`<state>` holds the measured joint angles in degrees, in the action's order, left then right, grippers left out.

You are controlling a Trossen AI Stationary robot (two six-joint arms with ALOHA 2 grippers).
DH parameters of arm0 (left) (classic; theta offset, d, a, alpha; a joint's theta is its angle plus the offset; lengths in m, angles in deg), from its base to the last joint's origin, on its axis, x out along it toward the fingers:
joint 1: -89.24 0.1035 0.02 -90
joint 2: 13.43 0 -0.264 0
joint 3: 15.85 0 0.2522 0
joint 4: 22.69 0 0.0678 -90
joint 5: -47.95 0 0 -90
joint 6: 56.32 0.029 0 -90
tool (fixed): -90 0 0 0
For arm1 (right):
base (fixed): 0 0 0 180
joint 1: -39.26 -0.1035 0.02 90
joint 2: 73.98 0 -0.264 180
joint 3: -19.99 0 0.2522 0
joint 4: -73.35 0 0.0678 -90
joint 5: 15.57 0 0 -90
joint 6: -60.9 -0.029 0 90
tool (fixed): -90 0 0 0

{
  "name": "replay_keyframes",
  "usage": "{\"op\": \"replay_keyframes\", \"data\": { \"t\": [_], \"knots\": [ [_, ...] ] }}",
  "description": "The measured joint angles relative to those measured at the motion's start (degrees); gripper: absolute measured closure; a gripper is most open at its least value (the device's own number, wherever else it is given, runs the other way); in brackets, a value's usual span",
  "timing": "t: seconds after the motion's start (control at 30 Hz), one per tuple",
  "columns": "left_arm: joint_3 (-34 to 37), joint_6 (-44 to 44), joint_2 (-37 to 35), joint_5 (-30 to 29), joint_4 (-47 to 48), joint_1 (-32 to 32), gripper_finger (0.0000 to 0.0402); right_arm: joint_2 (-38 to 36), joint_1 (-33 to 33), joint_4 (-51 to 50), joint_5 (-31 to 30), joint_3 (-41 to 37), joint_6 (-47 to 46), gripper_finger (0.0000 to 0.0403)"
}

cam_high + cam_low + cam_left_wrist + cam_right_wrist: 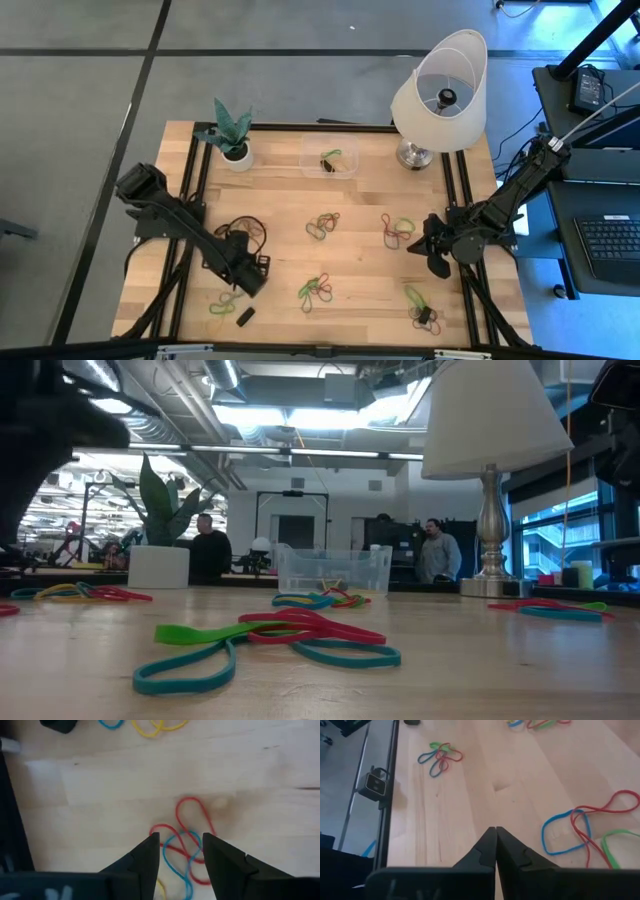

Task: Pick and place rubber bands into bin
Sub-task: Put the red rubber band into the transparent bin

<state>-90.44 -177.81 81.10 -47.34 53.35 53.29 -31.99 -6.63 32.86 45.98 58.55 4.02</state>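
Observation:
Small clusters of coloured rubber bands lie on the wooden table: point(322, 225), point(398, 230), point(316, 290), point(422, 308). The clear bin point(330, 160) stands at the far middle with a few bands inside. My left gripper point(180, 839) points down at the near left point(248, 280), open. Its fingers stand on either side of a red and blue band cluster point(187, 832); I cannot tell whether they touch it. My right gripper point(496, 830) is shut and holds nothing, above the table at the right point(435, 255).
A small black block point(245, 316) and yellow-green bands point(222, 300) lie near the left gripper by the near edge. A white plant pot point(236, 155) stands far left of the bin and a lamp point(440, 90) far right. People stand in the room beyond the table.

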Motion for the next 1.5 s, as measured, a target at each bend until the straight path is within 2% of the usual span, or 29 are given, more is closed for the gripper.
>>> {"op": "replay_keyframes", "data": {
  "t": [0.13, 0.33, 0.63, 0.77, 0.93, 1.13, 1.37, 1.5],
  "knots": [
    [1.28, 2.08, 1.73, 1.24, -0.79, 1.02, 0.0261, 0.00, 0.00, 0.72, -0.06, 0.00, -0.02, 0.0396],
    [1.34, 5.35, 3.99, -0.06, -1.11, 3.53, 0.0261, -0.02, 0.00, 0.81, -0.11, 0.00, -1.07, 0.0396],
    [1.36, 15.52, 8.28, 4.96, -5.31, 6.94, 0.0270, 0.00, 0.02, 0.80, -0.11, 0.00, -1.05, 0.0396],
    [1.20, 18.35, 9.71, 7.96, -6.41, 8.03, 0.0302, 0.00, 0.00, 0.81, -0.09, 0.00, -1.33, 0.0396],
    [1.15, 20.03, 9.93, 9.30, -5.96, 8.41, 0.0386, -0.02, 0.00, 1.20, -0.10, 0.00, -1.33, 0.0396],
    [-2.83, 17.63, 7.07, 9.34, 0.45, 6.94, 0.0400, -0.02, 0.00, 1.41, -0.09, 0.00, -1.33, 0.0396],
    [-12.80, 9.02, 2.73, -0.31, 13.05, 1.32, 0.0401, 0.00, 0.01, 1.71, -0.09, 0.00, -1.27, 0.0396],
    [-15.07, 8.27, 1.30, -4.79, 16.38, -1.18, 0.0399, 0.00, 0.00, 1.71, -0.07, 0.00, -1.02, 0.0396]
  ]
}}
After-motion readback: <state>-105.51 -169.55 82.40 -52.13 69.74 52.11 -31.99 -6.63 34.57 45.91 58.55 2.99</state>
